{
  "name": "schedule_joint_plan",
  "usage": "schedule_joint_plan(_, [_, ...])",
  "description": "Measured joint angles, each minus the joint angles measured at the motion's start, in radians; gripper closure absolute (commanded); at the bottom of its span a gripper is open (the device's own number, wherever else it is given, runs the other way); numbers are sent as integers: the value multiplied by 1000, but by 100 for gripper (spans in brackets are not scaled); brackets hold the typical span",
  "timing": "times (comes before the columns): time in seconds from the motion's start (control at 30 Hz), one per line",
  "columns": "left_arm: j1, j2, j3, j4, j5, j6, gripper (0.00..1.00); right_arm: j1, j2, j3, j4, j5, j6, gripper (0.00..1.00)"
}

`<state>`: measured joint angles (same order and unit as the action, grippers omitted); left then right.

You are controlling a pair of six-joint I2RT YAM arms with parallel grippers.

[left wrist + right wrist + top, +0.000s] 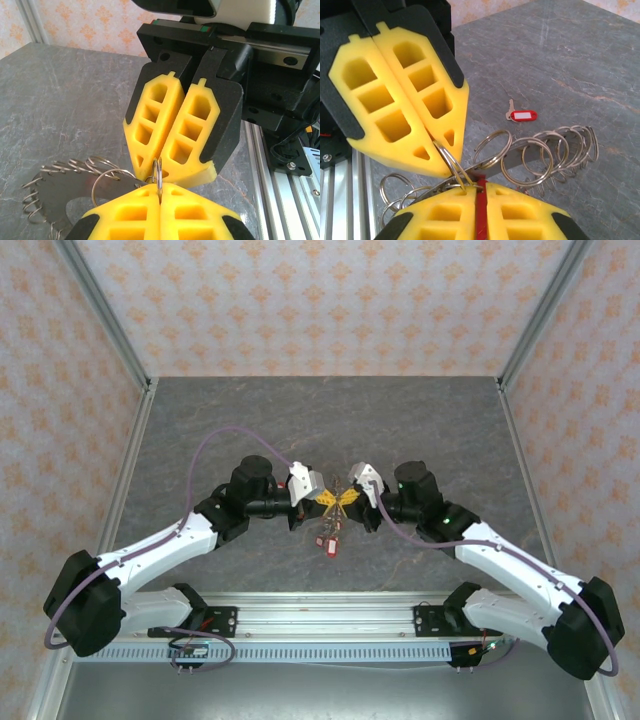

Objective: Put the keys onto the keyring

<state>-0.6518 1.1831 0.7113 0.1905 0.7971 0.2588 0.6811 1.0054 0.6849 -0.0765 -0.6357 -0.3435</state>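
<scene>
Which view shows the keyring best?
The left wrist view: the keyring shows its flat grey face, with wire rings along the rim. The right wrist view sees it nearly edge-on, a grey strip among rings. The top external view gives a tiny dark tangle.

The keyring point(515, 160) is shiny metal, the keys point(522, 116) carry glossy red plastic tags, the table point(570, 60) looks matt, stone-patterned.

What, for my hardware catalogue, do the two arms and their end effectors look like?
Both the left arm and right arm have white links, black joints and a lilac cable. The left end effector and right end effector have wedge-shaped yellow fingers with rectangular cut-outs, backed in black. A green light glows on the right arm.
</scene>
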Motion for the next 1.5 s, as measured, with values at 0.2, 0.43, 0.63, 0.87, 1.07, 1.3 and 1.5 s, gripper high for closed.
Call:
schedule_joint_plan(0.2, [-1, -1, 0, -2, -19, 16, 100, 5, -103, 5, -105, 76, -114, 80])
schedule_joint_plan(0.43, [-1, -1, 0, -22, -19, 34, 100, 13, -130, 73, -196, 77, -264, 74])
schedule_joint_plan(0.63, [-1, -1, 0, -23, -19, 38, 100, 25, -51, 112, -189, 29, -313, 74])
schedule_joint_plan(0.87, [-1, -9, 0, -34, -19, 39, 100, 25, -21, 112, -185, 29, -338, 74])
schedule_joint_plan(1.07, [-1, -12, 0, -42, -16, 39, 100, 25, -2, 112, -162, 24, -338, 76])
schedule_joint_plan(1.3, [-1, -12, 0, -45, -15, 39, 100, 25, 4, 112, -117, 0, -319, 83])
schedule_joint_plan(1.5, [-1, -14, 0, -45, -15, 39, 100, 25, 16, 112, -118, 0, -320, 79])
